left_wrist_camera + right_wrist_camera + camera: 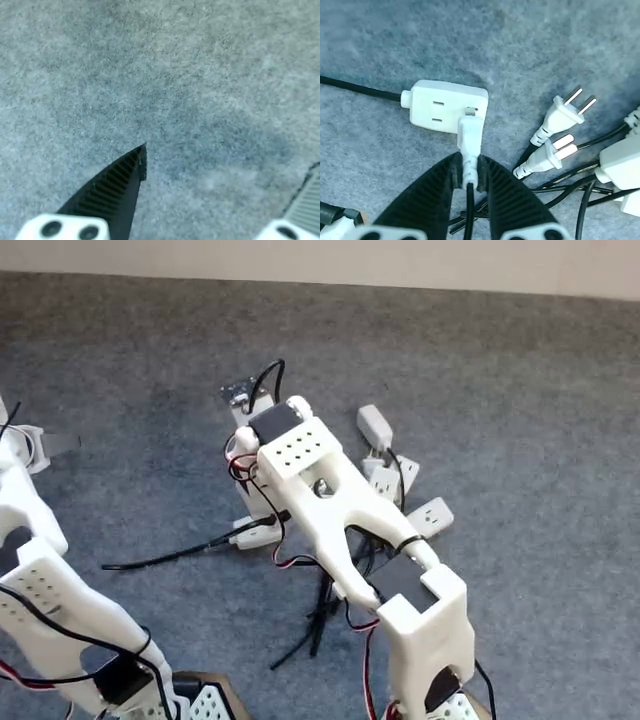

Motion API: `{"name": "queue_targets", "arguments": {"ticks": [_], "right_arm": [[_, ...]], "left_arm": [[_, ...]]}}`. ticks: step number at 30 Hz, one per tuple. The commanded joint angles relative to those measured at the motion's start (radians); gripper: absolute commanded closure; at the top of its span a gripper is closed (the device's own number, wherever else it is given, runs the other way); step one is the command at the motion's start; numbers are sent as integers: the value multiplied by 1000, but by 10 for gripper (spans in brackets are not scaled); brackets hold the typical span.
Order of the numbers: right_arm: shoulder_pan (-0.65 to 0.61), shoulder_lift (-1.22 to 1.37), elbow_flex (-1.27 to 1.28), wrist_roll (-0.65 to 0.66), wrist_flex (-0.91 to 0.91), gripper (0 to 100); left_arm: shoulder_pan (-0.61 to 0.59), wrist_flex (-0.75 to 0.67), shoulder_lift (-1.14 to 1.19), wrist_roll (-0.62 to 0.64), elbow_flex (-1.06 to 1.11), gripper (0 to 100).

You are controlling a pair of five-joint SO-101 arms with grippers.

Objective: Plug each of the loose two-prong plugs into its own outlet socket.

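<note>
Right gripper (468, 169): narrow, clamped on white two-prong plug (469, 140), tip against white oblong socket block (445, 107) on grey carpet (395, 40). Nearby, two loose white plugs (565, 112). Left gripper (225, 165): wide apart above bare carpet. From high view, further white socket blocks (430, 516) beside arm.

No legible text, numbers or signs in any view. Checked the outlet block (447, 107), the gripped plug (469, 137), the loose plugs (563, 116) and the arm shell (300, 455): all plain, no print I can make out. The small board (240, 393) at the far end of that arm is too small to read.
</note>
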Motion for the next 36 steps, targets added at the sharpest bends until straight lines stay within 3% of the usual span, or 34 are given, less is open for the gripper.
{"name": "queue_targets", "arguments": {"ticks": [1, 14, 21, 33, 36], "right_arm": [[22, 58, -31, -9, 12, 993], [18, 269, -38, -9, -67, 993], [-1, 225, -70, 0, -81, 992], [-42, -186, -209, 97, 71, 831], [21, -298, -208, 97, 87, 831]], "left_arm": [[-1, -12, -16, 9, -44, 546], [25, -11, -18, 9, -44, 546], [68, 35, -22, 5, -53, 546], [271, 996, -182, -2, -529, 546], [367, 1218, -182, -150, -611, 546]]}}
